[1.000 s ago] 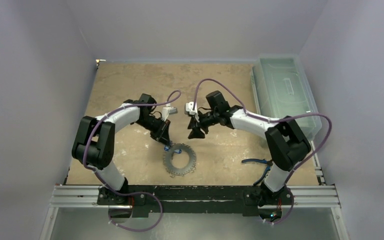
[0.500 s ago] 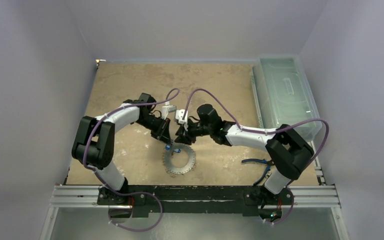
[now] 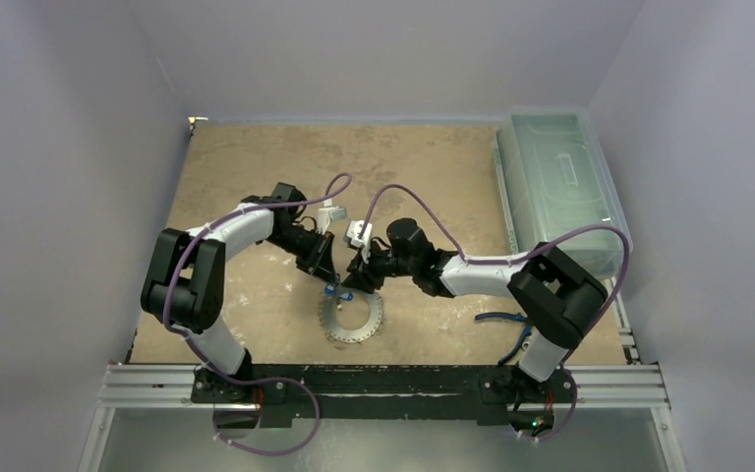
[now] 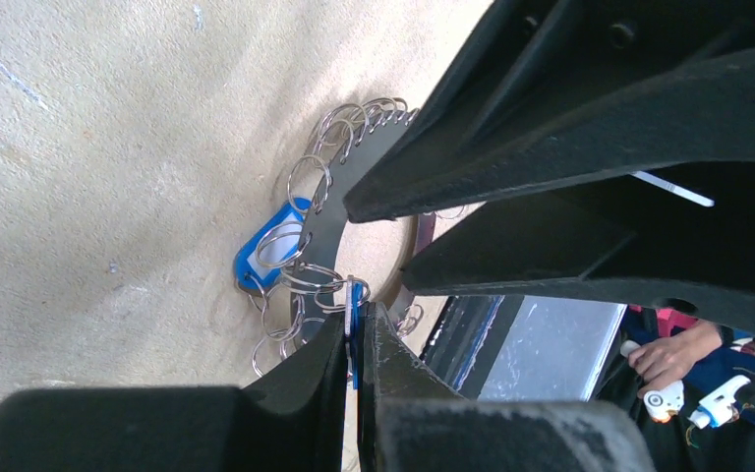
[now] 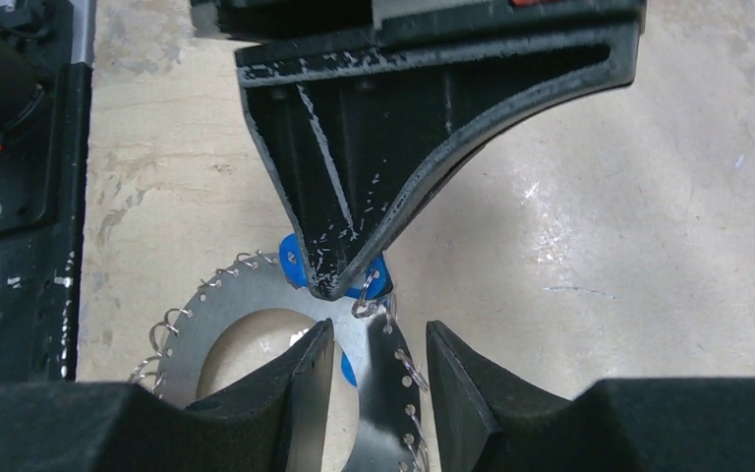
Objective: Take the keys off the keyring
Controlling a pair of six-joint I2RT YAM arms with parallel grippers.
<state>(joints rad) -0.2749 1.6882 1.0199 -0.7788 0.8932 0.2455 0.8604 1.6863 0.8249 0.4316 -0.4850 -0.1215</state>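
The keyring point(image 3: 352, 317) is a flat grey metal ring with small wire loops round its rim, lying on the table near the front. My left gripper point(image 3: 329, 282) is at its far edge, shut on a thin blue-headed key point(image 4: 355, 313) that hangs from the loops. Another blue-headed key point(image 4: 265, 252) lies against the keyring point(image 4: 326, 231). My right gripper point(image 3: 350, 287) is open, and its fingers point(image 5: 305, 383) straddle the band of the keyring point(image 5: 246, 305) just below the left fingers point(image 5: 354, 197). It holds nothing.
A clear plastic box point(image 3: 560, 187) stands along the right edge of the table. Blue-handled pliers point(image 3: 507, 320) lie at the front right, by the right arm's base. A metal rail point(image 3: 383, 385) runs along the near edge.
My right gripper has moved left and down from mid-table to the keyring's far edge, beside the left gripper. The left gripper has hardly moved.
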